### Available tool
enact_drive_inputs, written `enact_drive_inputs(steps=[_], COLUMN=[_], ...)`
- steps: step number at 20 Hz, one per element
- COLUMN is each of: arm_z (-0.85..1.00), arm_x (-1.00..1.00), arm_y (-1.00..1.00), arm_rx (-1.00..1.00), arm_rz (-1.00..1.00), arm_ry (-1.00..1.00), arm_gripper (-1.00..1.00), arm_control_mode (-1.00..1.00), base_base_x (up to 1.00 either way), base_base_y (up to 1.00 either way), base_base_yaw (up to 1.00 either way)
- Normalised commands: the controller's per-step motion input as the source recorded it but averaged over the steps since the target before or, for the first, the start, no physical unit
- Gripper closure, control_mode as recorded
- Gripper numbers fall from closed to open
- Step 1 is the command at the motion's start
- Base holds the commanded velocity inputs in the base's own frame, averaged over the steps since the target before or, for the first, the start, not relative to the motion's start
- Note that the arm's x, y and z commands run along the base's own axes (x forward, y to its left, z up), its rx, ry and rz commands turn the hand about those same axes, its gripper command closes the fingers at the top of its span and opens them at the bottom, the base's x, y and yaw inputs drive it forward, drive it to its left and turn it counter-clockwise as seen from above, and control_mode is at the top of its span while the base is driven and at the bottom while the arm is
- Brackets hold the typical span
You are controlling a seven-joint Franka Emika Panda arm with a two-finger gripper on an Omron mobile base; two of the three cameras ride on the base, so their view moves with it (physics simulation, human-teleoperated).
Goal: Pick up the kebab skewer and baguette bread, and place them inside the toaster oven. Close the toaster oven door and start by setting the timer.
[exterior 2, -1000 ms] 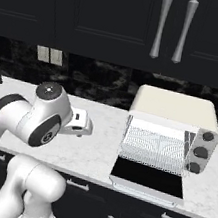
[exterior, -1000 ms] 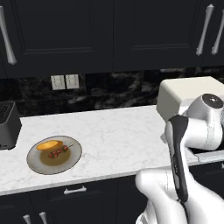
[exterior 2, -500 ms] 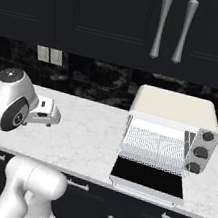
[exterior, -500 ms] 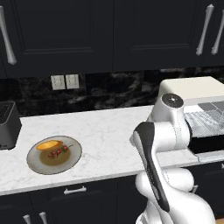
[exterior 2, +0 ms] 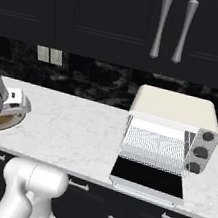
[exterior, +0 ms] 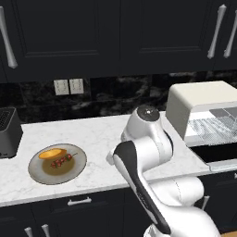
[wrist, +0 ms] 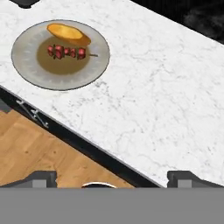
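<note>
A: Where's the food?

B: Kebab skewer [wrist: 70, 52] and baguette bread [wrist: 68, 32] lie on the plate [wrist: 26, 65], upper left of hand view, bread just beside the stick. Toaster oven [exterior 2: 170, 134] at right, toaster oven door [exterior 2: 148, 180] dropped open.

A: Pincer [wrist: 111, 176]?

B: Spread wide, nothing in it, well apart from the plate.

A: Handling?

B: Skewer prob light, thin, rolls easy; pinch across the meat chunks mid-stick. Bread likely stiff crust; grip across its short width.

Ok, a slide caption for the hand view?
Open fingers hang past the counter edge, well apart from the plate bearing kebab skewer and baguette bread.
</note>
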Motion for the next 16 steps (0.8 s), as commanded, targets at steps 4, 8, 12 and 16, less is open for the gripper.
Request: enact_drive_inputs(steps=[4,8,12,16], arm_z=[0.00,-0.21,-0.34,-0.41], arm_x=[0.20,0.29,0.84,0.99], arm_y=[1.00,1.00,1.00,0.66], arm_rx=[-0.07,-0.17,-0.26,-0.24], arm_rz=[0.36,0.27,0.07,0.09], arm_ry=[0.04,0.01,0.09,0.24], arm_gripper=[-1.00,-1.00,-1.00,-1.00], arm_control_mode=[-1.00,-1.00,-1.00,-1.00], base_base_x=[0.00,0.00,0.00,0.00], base_base_y=[0.00,0.00,0.00,0.00], base_base_yaw=[0.00,0.00,0.00,0.00])
